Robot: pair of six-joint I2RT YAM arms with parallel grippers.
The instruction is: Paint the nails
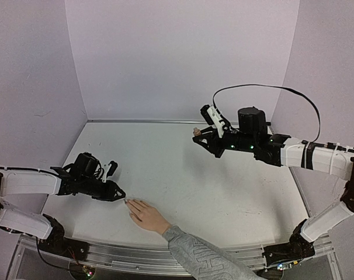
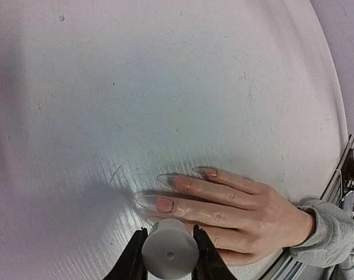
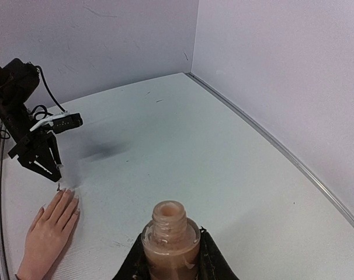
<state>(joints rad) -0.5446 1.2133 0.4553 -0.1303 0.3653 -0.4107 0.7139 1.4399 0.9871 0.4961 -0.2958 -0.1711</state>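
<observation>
A light-skinned hand [image 1: 146, 216] with a grey sleeve lies flat on the table, fingers pointing left. Its nails [image 2: 165, 204] are long, with clear tips and pink beds. My left gripper [image 2: 170, 236] is shut on a white round cap [image 2: 170, 252], which hangs just over the tip of one finger and hides that nail and whatever is under the cap. From above, the left gripper [image 1: 116, 192] sits right at the fingertips. My right gripper [image 3: 171, 245] is shut on an open bottle of pinkish-beige polish [image 3: 170, 233], held above the table at the back right [image 1: 196, 133].
The white table [image 1: 183, 175] has a metal rail [image 1: 124, 252] along its near edge and pale walls on three sides. A black cable [image 1: 264, 87] loops over the right arm. The grey sleeve [image 1: 200, 259] crosses the front rail.
</observation>
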